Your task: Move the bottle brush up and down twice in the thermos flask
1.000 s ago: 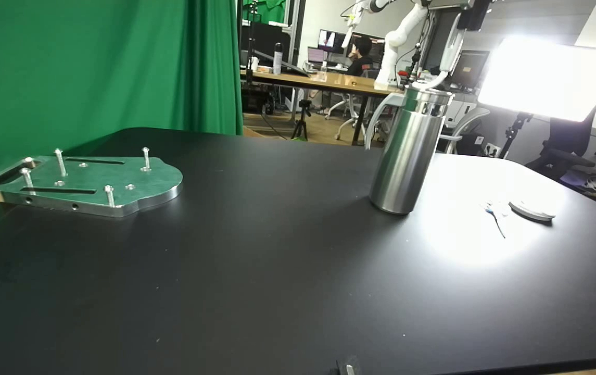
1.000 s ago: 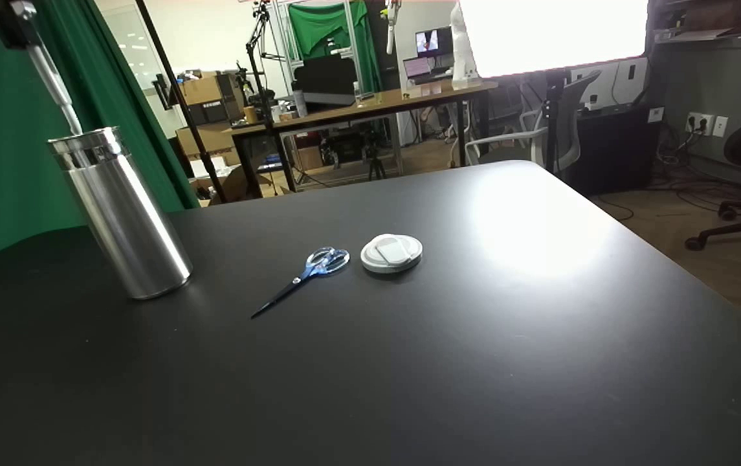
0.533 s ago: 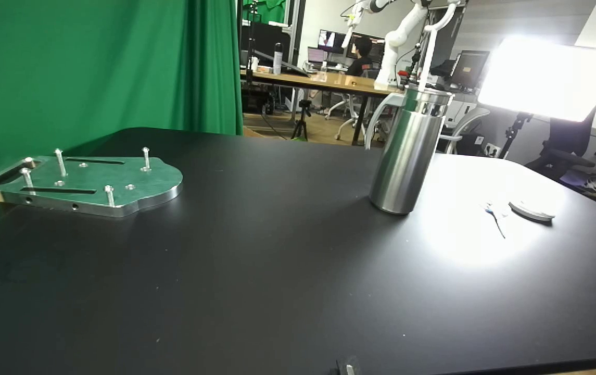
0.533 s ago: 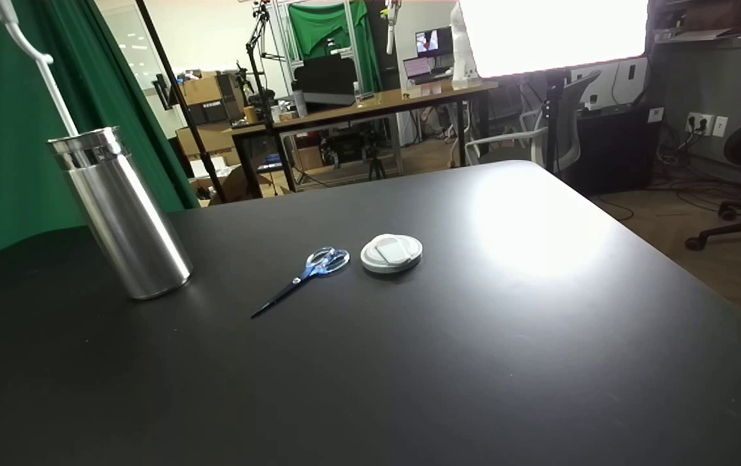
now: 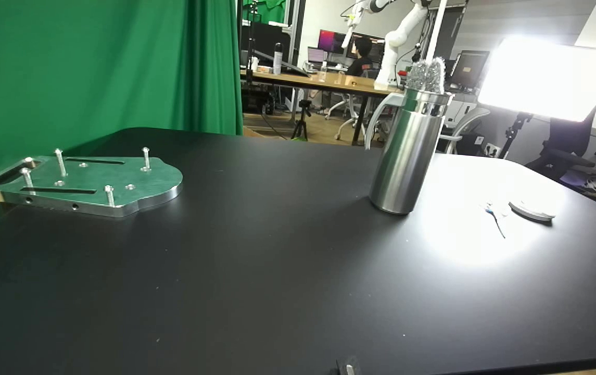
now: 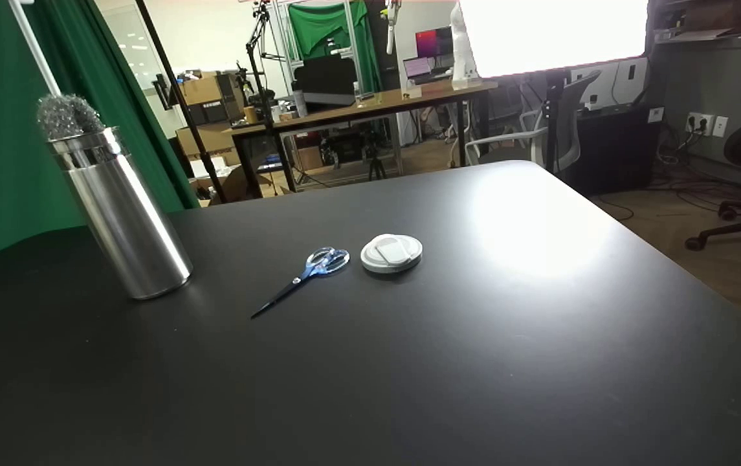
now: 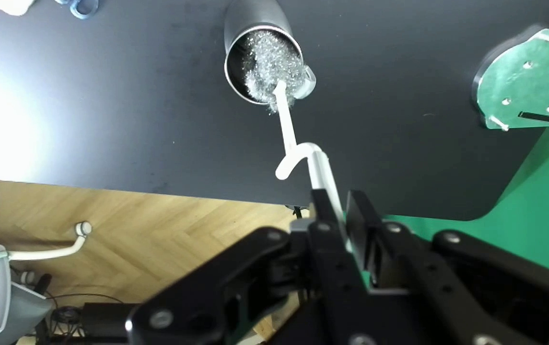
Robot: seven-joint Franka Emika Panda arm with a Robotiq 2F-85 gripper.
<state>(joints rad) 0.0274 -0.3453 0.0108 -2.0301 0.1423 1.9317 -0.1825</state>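
My claw (image 7: 338, 196) is narrowed around the white handle (image 7: 323, 177) of the bottle brush (image 7: 286, 117), which I read as a hold; only the wrist view shows it. The bristles (image 5: 423, 78) bulge above the rim (image 7: 226, 69) of the thermos flask (image 5: 411, 151), and whether their lower end sits inside I cannot tell. The flask stands on the counter (image 6: 461, 362), well in from the edge along the wooden floor (image 7: 159, 225), between the pegged metal plate (image 5: 97, 177) near the corner by the green curtain (image 5: 94, 62) and, on the other side, the scissors (image 6: 302, 278) and white lid (image 6: 391, 252). I'd guess this is the top of a stroke, but which of the two I can't say. The chief danger is raising it from here — a little more and the bristles could pop clear, and getting back in would be fiddly. Coming down off-centre is the next: in the wrist view the bristles crowd one side, and a snag on the rim could tip the flask, since nothing visible braces it. Fallen, it might roll for the floor-side edge. The crook (image 7: 303, 149) in the handle bothers me too — a sideways load could twist it within the claw, so I'd push slowly and straight.
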